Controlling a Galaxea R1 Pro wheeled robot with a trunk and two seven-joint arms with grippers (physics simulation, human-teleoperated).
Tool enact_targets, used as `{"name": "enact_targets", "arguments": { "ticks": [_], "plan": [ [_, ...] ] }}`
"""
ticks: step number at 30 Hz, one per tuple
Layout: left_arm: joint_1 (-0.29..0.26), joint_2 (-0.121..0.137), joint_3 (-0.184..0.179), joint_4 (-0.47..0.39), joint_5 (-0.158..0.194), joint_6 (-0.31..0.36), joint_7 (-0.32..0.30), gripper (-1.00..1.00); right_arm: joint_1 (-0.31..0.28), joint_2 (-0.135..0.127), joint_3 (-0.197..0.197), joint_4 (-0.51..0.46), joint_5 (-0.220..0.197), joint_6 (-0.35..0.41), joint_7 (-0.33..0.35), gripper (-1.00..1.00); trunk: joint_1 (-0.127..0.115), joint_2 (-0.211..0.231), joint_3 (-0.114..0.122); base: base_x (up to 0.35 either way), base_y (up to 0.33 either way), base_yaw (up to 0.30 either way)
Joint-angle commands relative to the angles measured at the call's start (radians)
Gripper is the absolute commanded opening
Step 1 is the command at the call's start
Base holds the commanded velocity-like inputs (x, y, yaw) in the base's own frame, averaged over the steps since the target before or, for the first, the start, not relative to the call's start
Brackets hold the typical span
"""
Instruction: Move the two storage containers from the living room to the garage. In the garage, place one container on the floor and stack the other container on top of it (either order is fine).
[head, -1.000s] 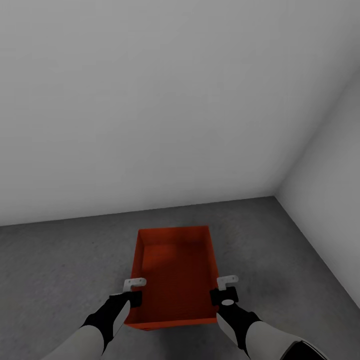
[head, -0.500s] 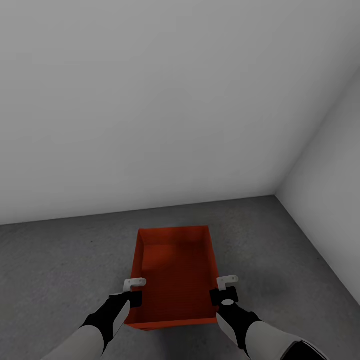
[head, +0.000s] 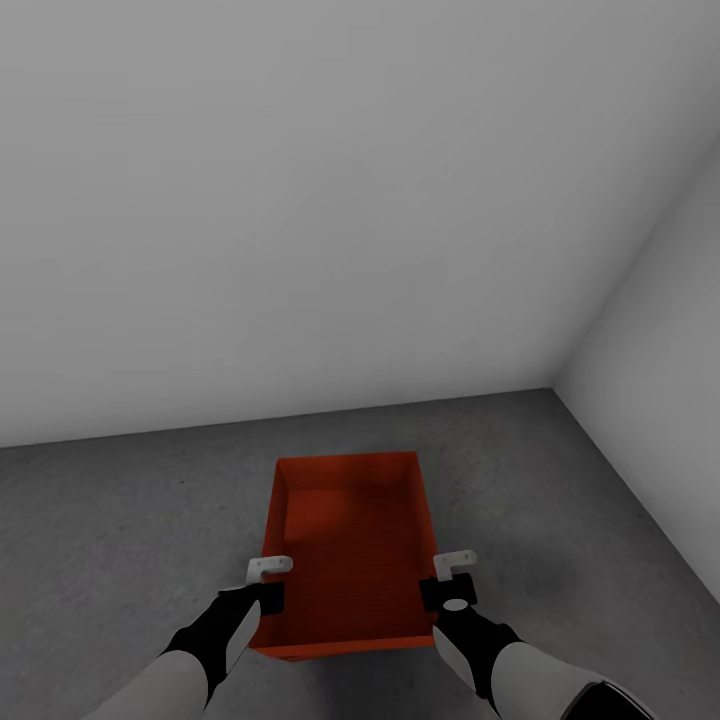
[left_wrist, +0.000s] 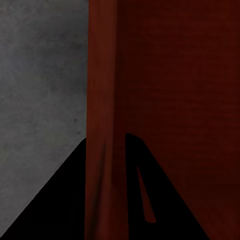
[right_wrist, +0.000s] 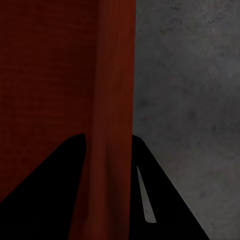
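Over grey concrete floor (head: 120, 520), both pincers (head: 268, 585) (head: 452, 582) clamp the container's (head: 345, 545) side walls.

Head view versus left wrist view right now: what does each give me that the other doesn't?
Head view alone: the whole storage container from above, the right gripper at its right side wall, both forearms, and the pale grey walls meeting in a corner. Left wrist view alone: a close look at the left side wall passing between the two dark fingers, one inside the bin and one outside. Both share: the orange-red container, the left gripper on its left wall, and the grey concrete floor.
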Motion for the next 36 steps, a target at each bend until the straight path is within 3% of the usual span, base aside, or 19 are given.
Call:
{"name": "enact_targets", "arguments": {
  "ticks": [1, 36],
  "plan": [
    [0.0, 0.037, 0.0, -0.005, -0.015, 0.007, 0.006, -1.0, -0.001, -0.011, -0.016, 0.003, -0.022, -0.005, -0.002, -1.0, 0.0, 0.0, -0.001, 0.0, 0.0, 0.0],
    [0.0, 0.038, 0.0, -0.005, -0.013, 0.007, 0.006, -1.0, -0.001, -0.011, -0.016, 0.003, -0.022, -0.005, -0.002, -1.0, 0.0, 0.0, -0.001, 0.0, 0.022, 0.0]
  ]
}}
